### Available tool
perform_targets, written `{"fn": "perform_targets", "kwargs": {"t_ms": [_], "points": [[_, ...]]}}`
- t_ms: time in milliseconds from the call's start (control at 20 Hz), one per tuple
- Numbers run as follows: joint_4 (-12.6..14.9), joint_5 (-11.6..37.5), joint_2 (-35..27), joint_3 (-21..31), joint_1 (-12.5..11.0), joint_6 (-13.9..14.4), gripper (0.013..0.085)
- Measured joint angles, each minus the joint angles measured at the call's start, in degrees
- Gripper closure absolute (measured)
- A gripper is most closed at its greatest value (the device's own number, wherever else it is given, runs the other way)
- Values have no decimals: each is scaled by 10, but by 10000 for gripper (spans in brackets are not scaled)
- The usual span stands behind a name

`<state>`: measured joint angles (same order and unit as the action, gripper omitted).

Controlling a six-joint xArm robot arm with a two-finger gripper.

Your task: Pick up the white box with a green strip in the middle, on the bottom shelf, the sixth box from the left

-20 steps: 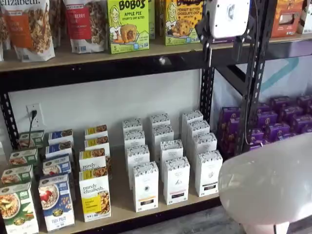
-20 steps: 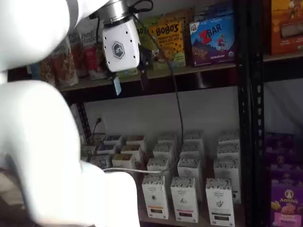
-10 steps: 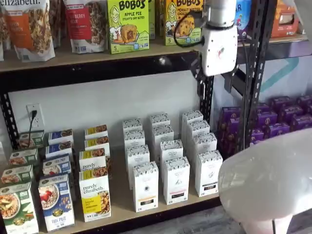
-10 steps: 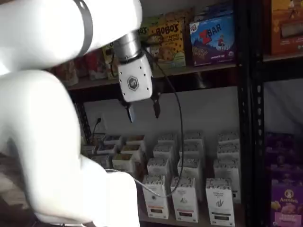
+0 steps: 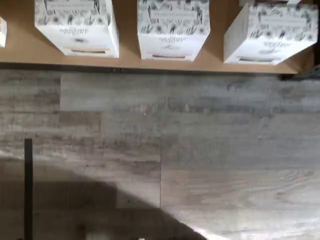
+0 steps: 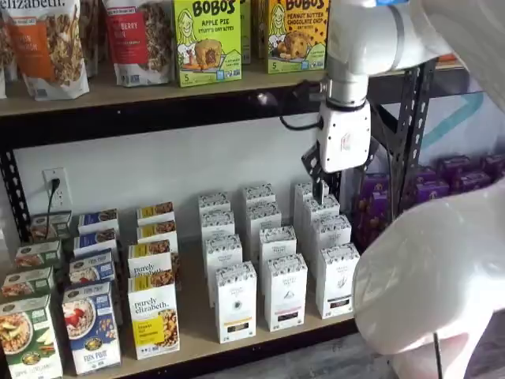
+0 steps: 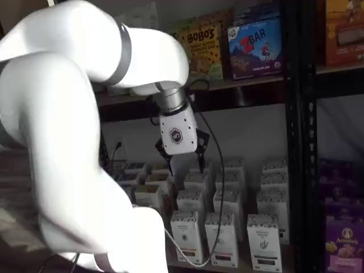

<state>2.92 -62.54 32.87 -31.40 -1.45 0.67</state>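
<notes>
Claw [image 7: 181, 160] poised above the carton rows, fingers spread with a plain gap, empty; presumably opened for the descent; target white box [image 6: 338, 279] standing upright at the front edge of the bottom shelf [image 6: 197, 335], rightmost of three matte, speckle-topped cartons; pale wood board, black rail.

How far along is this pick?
Done: nothing yet. The white box stands untouched at the front of the bottom shelf. In hand: the approach, with the claw hanging open and empty above the rows of white cartons. Left: lower to the box, close on it and lift it out.
</notes>
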Motion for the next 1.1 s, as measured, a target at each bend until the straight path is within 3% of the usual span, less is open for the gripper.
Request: {"fn": "perform_targets", "kwargs": {"t_ms": [300,600,700,1100], "points": [[10,114,-94,30,-25,-14,130],[52,226,-201,36,-40,7,130],[48,277,-242,37,-48,-1,130],[23,393,-376,7,-65,-35,130]]}}
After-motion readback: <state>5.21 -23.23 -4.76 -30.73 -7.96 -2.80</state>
